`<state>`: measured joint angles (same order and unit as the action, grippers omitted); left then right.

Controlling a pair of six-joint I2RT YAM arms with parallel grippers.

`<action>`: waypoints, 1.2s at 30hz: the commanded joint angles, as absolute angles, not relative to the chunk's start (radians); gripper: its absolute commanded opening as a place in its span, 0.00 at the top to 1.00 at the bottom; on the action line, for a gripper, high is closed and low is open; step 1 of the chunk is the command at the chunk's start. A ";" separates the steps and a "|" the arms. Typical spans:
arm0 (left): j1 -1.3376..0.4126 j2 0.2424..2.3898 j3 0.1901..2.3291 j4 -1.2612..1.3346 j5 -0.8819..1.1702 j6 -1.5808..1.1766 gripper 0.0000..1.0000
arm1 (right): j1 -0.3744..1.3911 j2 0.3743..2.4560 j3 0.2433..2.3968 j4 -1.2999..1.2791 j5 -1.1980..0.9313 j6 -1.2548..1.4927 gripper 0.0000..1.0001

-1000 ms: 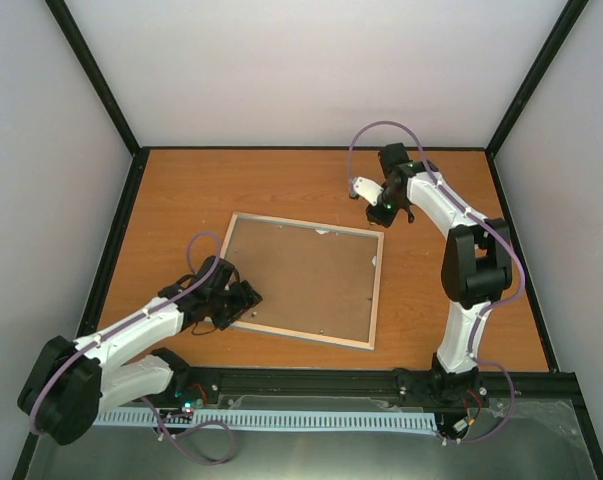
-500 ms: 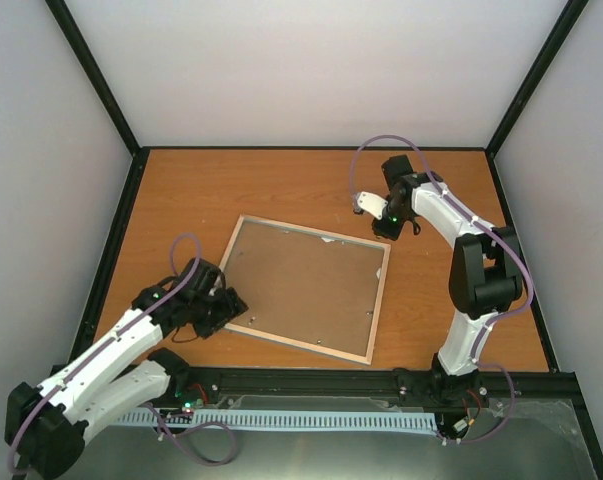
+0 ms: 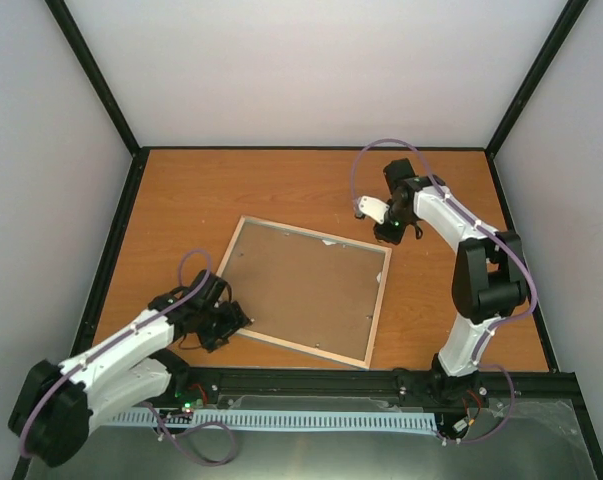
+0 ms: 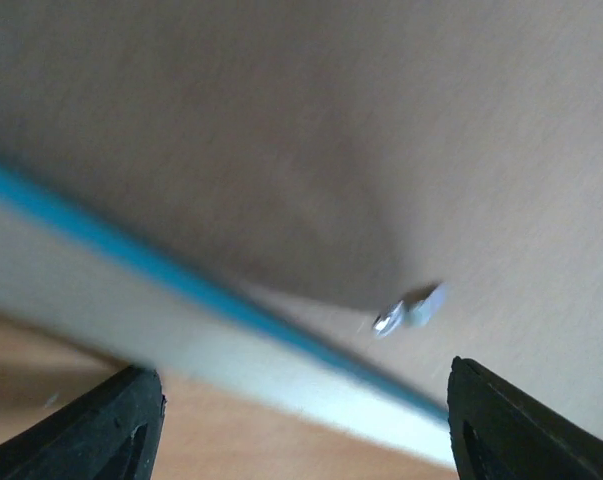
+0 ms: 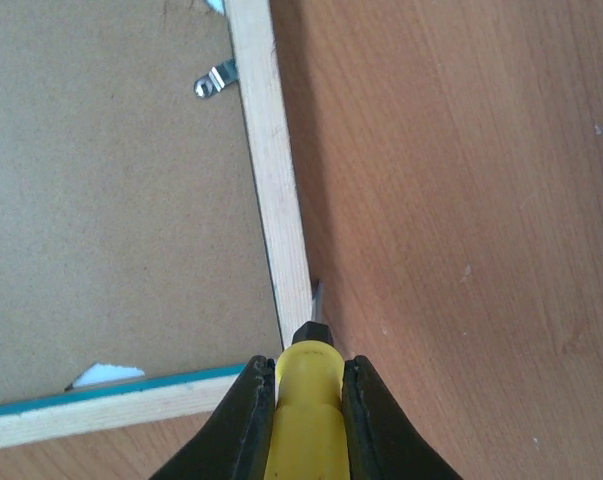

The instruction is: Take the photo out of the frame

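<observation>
My right gripper, clamped on the screwdriver, sets its tip outside the face-down frame's far-right corner; left gripper, jaws apart, stands at its near-left corner; photo hidden.

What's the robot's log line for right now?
frame: face down, brown backing up | left gripper: open, at near-left corner | right gripper: shut on yellow-handled tool | tool tip: at frame's far-right outer edge
</observation>
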<state>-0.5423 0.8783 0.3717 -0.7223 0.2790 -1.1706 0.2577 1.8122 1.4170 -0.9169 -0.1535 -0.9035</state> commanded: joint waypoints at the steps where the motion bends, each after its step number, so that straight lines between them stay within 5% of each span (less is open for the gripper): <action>1: -0.538 1.008 0.453 -0.525 0.156 -1.131 0.22 | 0.261 1.739 1.357 -1.012 -0.191 -0.950 0.97; 20: -0.426 1.672 0.882 -0.192 0.058 -0.819 0.24 | 0.298 1.562 1.181 -1.141 -0.325 -0.954 0.97; 31: -0.418 1.636 0.930 -0.212 0.004 -0.743 0.23 | 0.303 1.484 1.295 -1.162 -0.179 -0.909 0.97; 36: -0.416 1.524 0.914 -0.328 -0.036 -0.753 0.23 | 0.354 1.507 1.455 -1.200 -0.411 -0.870 0.97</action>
<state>-0.4168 1.6196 0.8913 -0.2504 -0.0002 -0.7704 0.3099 1.5066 1.3540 -1.1893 -0.2276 -0.9112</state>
